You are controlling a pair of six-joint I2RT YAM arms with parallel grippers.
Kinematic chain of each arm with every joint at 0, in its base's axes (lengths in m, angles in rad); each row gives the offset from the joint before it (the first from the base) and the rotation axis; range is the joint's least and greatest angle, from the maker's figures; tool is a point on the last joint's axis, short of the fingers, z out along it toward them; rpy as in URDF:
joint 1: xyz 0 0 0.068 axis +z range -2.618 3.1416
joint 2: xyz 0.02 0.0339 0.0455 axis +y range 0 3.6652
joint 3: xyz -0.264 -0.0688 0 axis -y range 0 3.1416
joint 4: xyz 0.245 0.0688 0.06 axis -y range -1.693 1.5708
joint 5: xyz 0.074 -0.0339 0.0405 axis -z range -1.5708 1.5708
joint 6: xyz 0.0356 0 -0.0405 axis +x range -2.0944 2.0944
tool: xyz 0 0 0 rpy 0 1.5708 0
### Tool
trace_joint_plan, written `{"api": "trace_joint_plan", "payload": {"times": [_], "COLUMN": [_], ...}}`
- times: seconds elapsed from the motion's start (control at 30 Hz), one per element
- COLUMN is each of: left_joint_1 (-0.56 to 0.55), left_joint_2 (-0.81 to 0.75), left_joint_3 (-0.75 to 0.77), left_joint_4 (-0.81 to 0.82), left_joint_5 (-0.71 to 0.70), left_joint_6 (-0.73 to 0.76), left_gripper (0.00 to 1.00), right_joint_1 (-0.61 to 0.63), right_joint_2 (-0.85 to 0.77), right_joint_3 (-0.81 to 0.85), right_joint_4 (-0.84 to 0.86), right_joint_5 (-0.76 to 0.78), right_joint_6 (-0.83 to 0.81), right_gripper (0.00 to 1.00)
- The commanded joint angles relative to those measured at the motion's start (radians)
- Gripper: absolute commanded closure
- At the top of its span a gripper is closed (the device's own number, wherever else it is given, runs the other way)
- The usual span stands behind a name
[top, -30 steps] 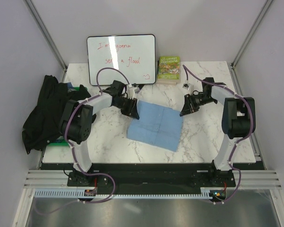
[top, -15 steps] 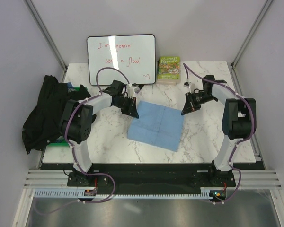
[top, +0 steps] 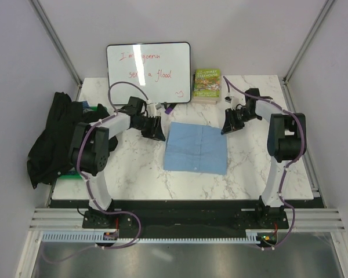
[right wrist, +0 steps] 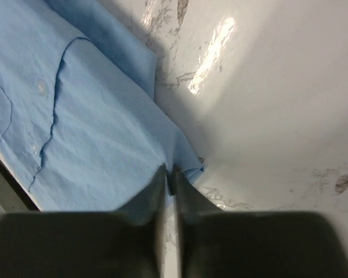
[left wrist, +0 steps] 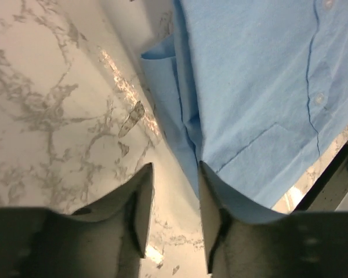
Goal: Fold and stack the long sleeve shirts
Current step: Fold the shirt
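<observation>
At light blue shirt (top: 196, 147) far corners: left hand (left wrist: 174, 169) spread, right hand (right wrist: 169, 169) pressed together, both low.

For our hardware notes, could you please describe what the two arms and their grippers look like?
The left arm and right arm have white links, bulky black joints and looping purple cables. The left gripper and right gripper are black, with tapering fingers.

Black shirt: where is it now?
Top view: the black shirt is heaped over the table's left edge, beside the left arm, apart from the blue shirt.
</observation>
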State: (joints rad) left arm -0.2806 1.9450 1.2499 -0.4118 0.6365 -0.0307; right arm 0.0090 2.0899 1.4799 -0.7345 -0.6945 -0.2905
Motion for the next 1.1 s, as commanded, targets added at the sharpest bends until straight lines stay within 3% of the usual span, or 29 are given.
{"api": "trace_joint_plan", "payload": {"times": [0.0, 0.07, 0.13, 0.17, 0.27, 0.37, 0.43, 0.53, 0.6, 0.7, 0.93, 1.07], "left_joint_1": [0.012, 0.014, 0.014, 0.009, -0.005, -0.064, -0.133, -0.199, -0.219, -0.215, -0.105, -0.086], "left_joint_2": [-0.203, -0.25, -0.319, -0.342, -0.414, -0.443, -0.451, -0.448, -0.404, -0.304, -0.089, -0.07], "left_joint_3": [-0.079, -0.124, -0.181, -0.2, -0.265, -0.308, -0.325, -0.366, -0.379, -0.368, -0.394, -0.408], "left_joint_4": [0.018, 0.019, 0.021, 0.027, 0.056, 0.083, 0.152, 0.279, 0.381, 0.4, 0.381, 0.354], "left_joint_5": [0.052, 0.074, 0.11, 0.126, 0.241, 0.292, 0.295, 0.293, 0.279, 0.241, 0.157, 0.156], "left_joint_6": [-0.079, -0.101, -0.121, -0.124, -0.161, -0.224, -0.267, -0.383, -0.461, -0.503, -0.503, -0.469], "left_gripper": [0.5, 0.48, 0.48, 0.48, 0.48, 0.47, 0.41, 0.32, 0.31, 0.32, 0.34, 0.35], "right_joint_1": [-0.004, -0.004, -0.004, -0.035, -0.04, -0.034, -0.015, 0.063, 0.133, 0.204, 0.203, 0.204], "right_joint_2": [-0.057, -0.115, -0.161, -0.204, -0.298, -0.408, -0.496, -0.608, -0.64, -0.642, -0.348, -0.292], "right_joint_3": [0.043, 0.03, 0.023, 0.025, 0.026, -0.094, -0.265, -0.485, -0.594, -0.679, -0.652, -0.682], "right_joint_4": [0.026, 0.023, 0.018, 0.015, -0.041, -0.059, 0.004, 0.182, 0.321, 0.475, 0.472, 0.469], "right_joint_5": [-0.005, 0.001, 0.012, 0.016, -0.02, -0.196, -0.316, -0.373, -0.387, -0.382, -0.352, -0.353], "right_joint_6": [0.048, 0.057, 0.057, 0.057, 0.033, 0.126, 0.246, 0.405, 0.476, 0.579, 0.455, 0.452], "right_gripper": [0.54, 0.36, 0.28, 0.17, 0.1, 0.02, 0.02, 0.02, 0.02, 0.02, 0.02, 0.02]}}
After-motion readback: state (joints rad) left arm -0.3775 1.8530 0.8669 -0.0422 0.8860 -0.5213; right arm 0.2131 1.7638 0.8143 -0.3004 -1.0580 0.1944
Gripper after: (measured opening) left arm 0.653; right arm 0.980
